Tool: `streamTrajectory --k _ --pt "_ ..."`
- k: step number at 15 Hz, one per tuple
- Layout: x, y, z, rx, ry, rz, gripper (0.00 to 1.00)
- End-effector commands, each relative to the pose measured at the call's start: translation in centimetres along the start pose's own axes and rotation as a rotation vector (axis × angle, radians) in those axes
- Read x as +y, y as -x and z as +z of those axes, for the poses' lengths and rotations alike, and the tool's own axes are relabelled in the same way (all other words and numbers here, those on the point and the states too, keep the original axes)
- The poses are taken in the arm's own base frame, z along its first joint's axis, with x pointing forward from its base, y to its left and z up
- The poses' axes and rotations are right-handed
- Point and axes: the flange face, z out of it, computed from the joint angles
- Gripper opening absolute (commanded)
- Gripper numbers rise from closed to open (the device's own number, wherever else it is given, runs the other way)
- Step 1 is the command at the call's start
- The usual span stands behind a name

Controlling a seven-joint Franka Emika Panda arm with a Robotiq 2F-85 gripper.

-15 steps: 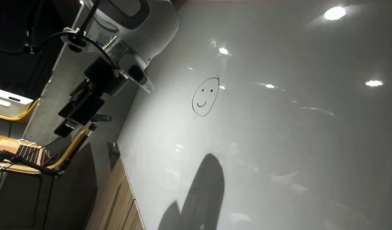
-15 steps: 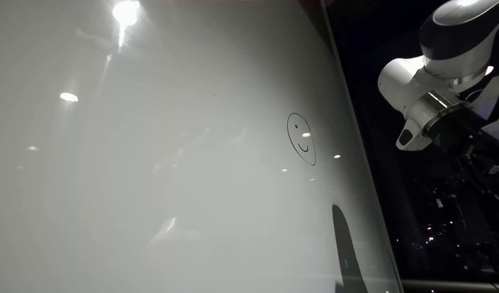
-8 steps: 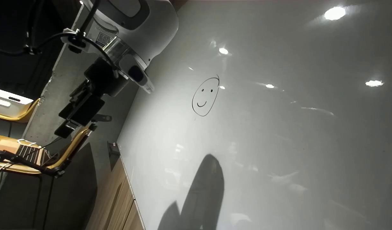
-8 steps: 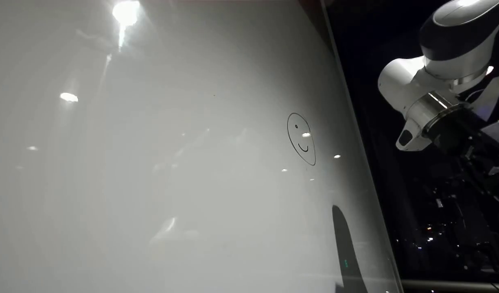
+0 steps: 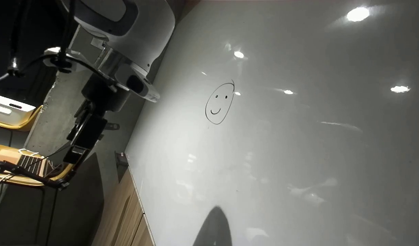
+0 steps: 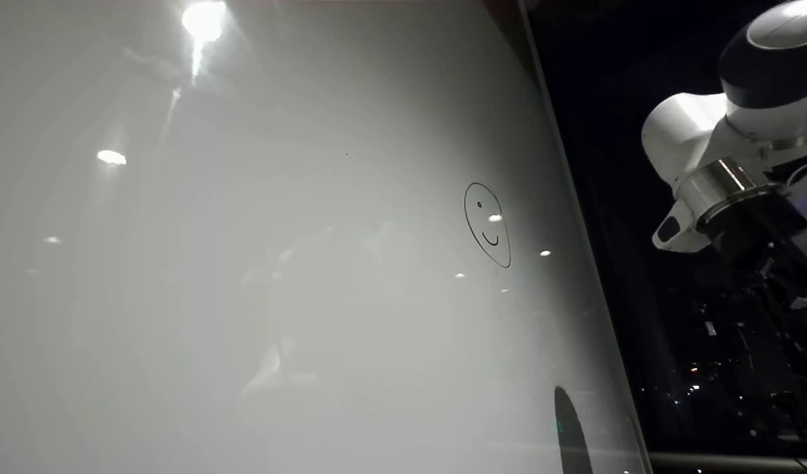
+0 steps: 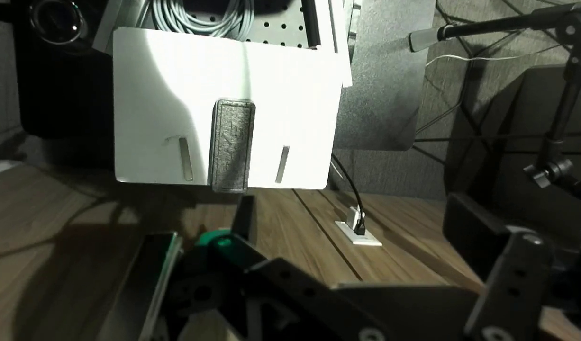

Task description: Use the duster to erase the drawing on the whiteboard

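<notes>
In the wrist view, we are seeing the gripper [image 7: 359,225] with its fingers spread wide and nothing between them, which we are reading as readiness for a pick. The duster [image 7: 232,144] is lying flat on a white panel [image 7: 295,113], beyond the fingers and untouched. Its near end is reaching the panel's nearer edge, perhaps slightly past it, and its long sides are running toward the gripper; we are guessing that it is lying this way to offer its narrow width for pinching. It is lining up with one finger rather than with the gap, so the pick is probably calling for a sideways shift first.

In an exterior view, we are finding the arm [image 5: 144,37] holding the gripper tilted downward, away from the whiteboard [image 5: 298,143], presumably because fetching the duster is coming before any wiping. The drawing [image 5: 219,103] is showing whole on the whiteboard, so the erasing is not yet begun.

In an exterior view, we are seeing the drawing's outline complete too, with a light reflection [image 6: 495,218] sitting where we are expecting one eye. The gripper is blending into the darkness here, and we are not able to tell how its jaws are standing.
</notes>
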Motion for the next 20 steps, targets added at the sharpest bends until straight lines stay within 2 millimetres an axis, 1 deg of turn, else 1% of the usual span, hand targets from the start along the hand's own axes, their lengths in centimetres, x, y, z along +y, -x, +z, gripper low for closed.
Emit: streamTrajectory --k 1,3,6,7,8,10,12,15,16,18,20 --pt "-0.3 1.1 3.0 0.082 0.017 -0.002 1.00" --pt "-0.5 0.2 5.2 0.115 0.054 -0.015 1.00" --pt "-0.9 -1.7 8.9 0.156 0.114 -0.029 1.00" --pt "-0.8 -3.4 9.1 0.163 0.132 -0.028 1.00" --pt "-0.6 -3.8 10.4 0.172 0.149 -0.024 1.00" --pt "0.3 -4.9 12.2 0.180 0.182 -0.015 1.00" --pt "1.6 -5.9 14.1 0.166 0.208 0.011 1.00" --pt "3.5 -6.5 16.7 0.117 0.238 0.060 1.00" --pt "4.2 -6.4 17.3 0.092 0.240 0.082 1.00" --pt "4.5 -6.1 18.4 0.044 0.226 0.115 1.00" --pt "4.0 -5.8 19.1 0.000 0.194 0.121 1.00"
